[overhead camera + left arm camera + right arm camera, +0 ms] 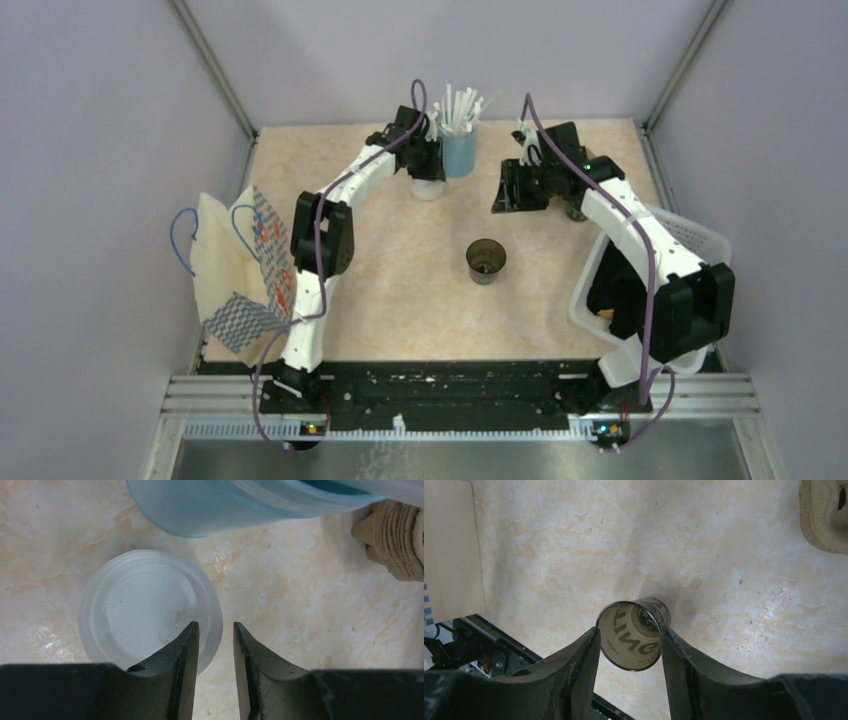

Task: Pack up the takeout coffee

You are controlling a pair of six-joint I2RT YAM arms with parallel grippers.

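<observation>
The dark takeout cup (486,260) stands upright and open at the table's middle; the right wrist view looks down into it (631,642). Its round white lid (428,188) lies flat at the far middle, beside the blue straw cup. My left gripper (426,170) hovers over the lid (145,610). It is narrowly open (215,625), with one finger over the lid's right rim and the other outside it. My right gripper (512,192) is open and empty (630,630). It is above the table, beyond the cup, which shows between its fingertips.
A light-blue cup of white straws (459,150) stands right behind the lid (225,505). A pulp cup carrier (395,540) lies to its right (824,515). A patterned paper bag (240,270) lies at the left edge and a white basket (700,240) at the right.
</observation>
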